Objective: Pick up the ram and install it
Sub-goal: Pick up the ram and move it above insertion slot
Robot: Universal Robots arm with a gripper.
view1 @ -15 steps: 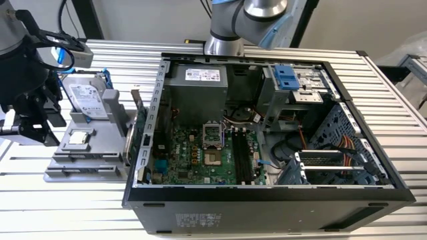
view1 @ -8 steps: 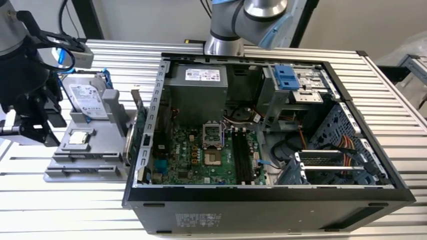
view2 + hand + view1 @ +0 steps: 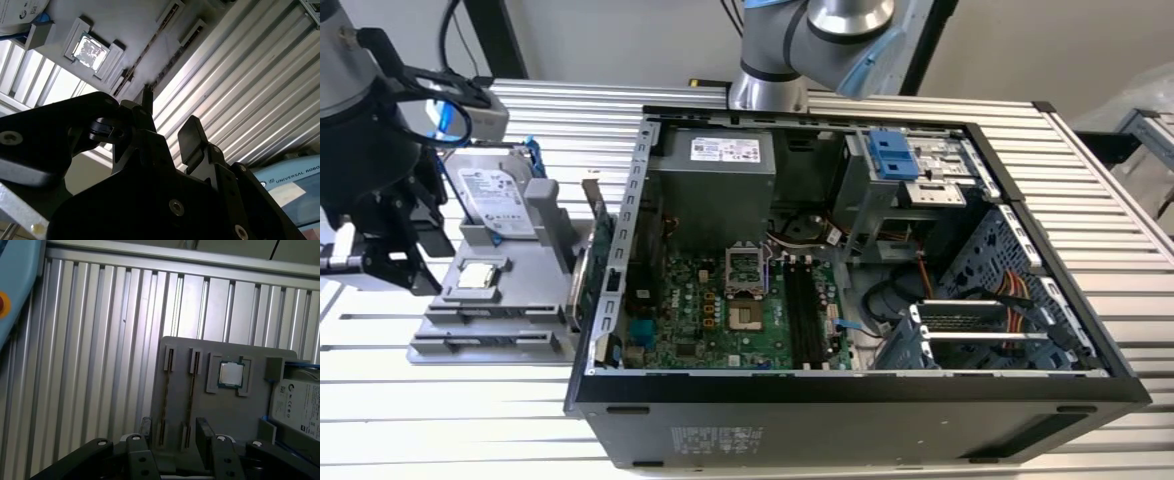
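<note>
My gripper [image 3: 174, 432] is open, its two black fingers [image 3: 202, 429] apart with nothing between them. It hovers over the slotted end of the grey parts holder [image 3: 235, 410]. Two long narrow slots in that holder each carry a thin brownish strip seen edge-on, which looks like the ram [image 3: 192, 390]; I cannot make out its chips. In the second wrist view the gripper [image 3: 170, 120] points at the same slots [image 3: 150, 47]. The exterior view has the gripper [image 3: 394, 265] at the holder's [image 3: 494, 320] left side. The open computer case [image 3: 854, 390] shows black memory sockets [image 3: 807, 310] on its motherboard.
A small square processor chip [image 3: 231, 374] and a silver hard drive [image 3: 494, 200] in a blue frame sit on the same holder. The case stands close to the holder on the exterior view's right. Ribbed aluminium table [image 3: 100, 340] surrounds the holder. The arm's base [image 3: 767, 85] rises behind the case.
</note>
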